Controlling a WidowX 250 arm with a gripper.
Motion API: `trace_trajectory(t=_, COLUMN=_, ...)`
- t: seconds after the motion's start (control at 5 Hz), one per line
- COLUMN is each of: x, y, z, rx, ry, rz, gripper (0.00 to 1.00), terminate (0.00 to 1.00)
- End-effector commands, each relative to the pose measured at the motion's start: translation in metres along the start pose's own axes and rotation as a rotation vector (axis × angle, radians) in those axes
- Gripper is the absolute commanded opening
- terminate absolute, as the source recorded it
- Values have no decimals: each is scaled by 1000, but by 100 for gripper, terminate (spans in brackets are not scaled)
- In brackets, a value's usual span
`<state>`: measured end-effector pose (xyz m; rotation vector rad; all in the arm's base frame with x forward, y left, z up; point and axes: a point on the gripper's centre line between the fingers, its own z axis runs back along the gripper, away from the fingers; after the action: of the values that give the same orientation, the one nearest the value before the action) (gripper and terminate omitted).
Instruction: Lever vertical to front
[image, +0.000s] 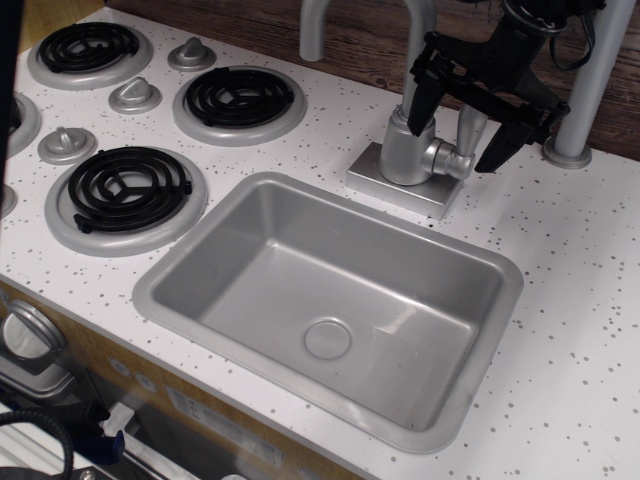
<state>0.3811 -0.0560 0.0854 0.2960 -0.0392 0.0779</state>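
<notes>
Progress looks early: the small matte-silver paddle-shaped lever stands upright on its stub beside the silver faucet base, straddled by the black gripper's spread-apart jaws, unturned.

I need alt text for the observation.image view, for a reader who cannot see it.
A black tool, jaws spread, straddles the upright silver lever on the side of a toy faucet. In front lies an empty grey sink set in a speckled white counter, with three black coil burners at left.
</notes>
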Motion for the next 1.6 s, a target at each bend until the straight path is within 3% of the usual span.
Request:
trace_trajectory(t=0.0, x=0, y=0, z=0, rx=0, ry=0, rz=0, gripper=100, terminate=0)
trace_trajectory(t=0.6, x=22, y=-7, z=14, rx=-23, ry=-137, rz=42, gripper=100, terminate=0)
trace_trajectory(t=1.4, x=53, y=-1, z=15, rx=9, ry=-195, rz=-5, gripper=100, terminate=0)
